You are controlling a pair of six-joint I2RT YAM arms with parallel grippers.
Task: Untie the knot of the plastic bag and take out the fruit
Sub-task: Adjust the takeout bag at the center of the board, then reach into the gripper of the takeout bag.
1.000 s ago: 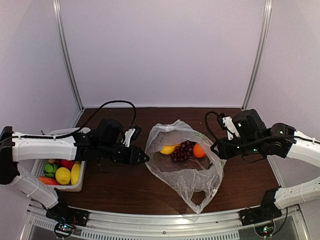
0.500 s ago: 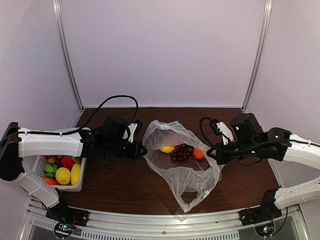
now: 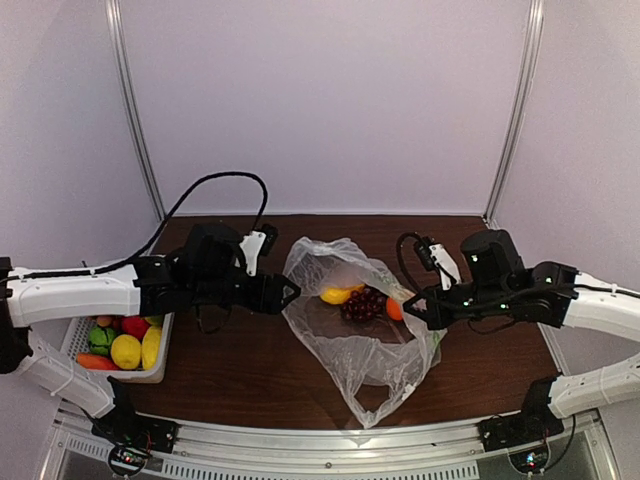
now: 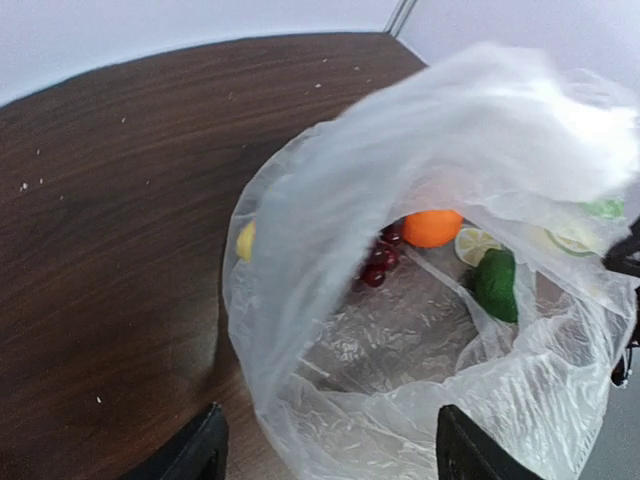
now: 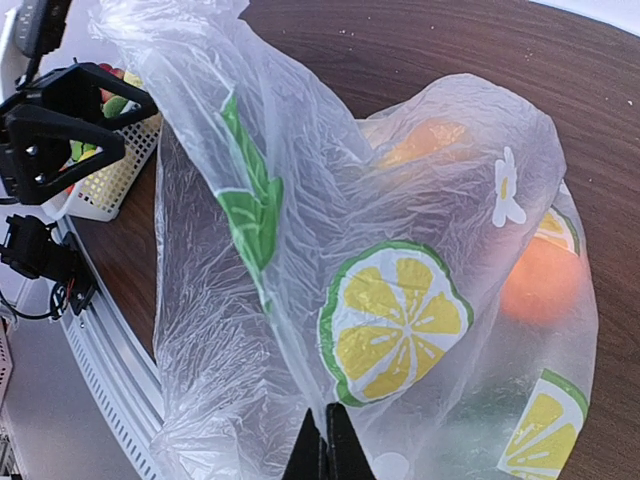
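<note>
The plastic bag (image 3: pixel 365 350) lies in the middle of the brown table with its mouth gaping toward the left. The knot is not visible in any view. Fruit sits inside: a yellow piece (image 3: pixel 336 296), dark grapes (image 3: pixel 362 304), an orange (image 3: pixel 394 309) and a green lime (image 4: pixel 497 285). My left gripper (image 3: pixel 287 293) is open at the bag's left rim, and the film (image 4: pixel 330 250) bulges between its spread fingers (image 4: pixel 205 450). My right gripper (image 3: pixel 408 306) is shut on the bag's right wall, pinching a fold of printed film (image 5: pixel 322 440).
A white slotted basket (image 3: pixel 152 376) at the near left holds several fruits, among them a yellow one (image 3: pixel 125 350) and a red one (image 3: pixel 135 327). It stands under my left forearm. Purple walls enclose the table on three sides.
My left gripper shut, then opened wide at the bag's left rim. My right gripper closed on the bag's right side and moved left. The bag shifted slightly left.
</note>
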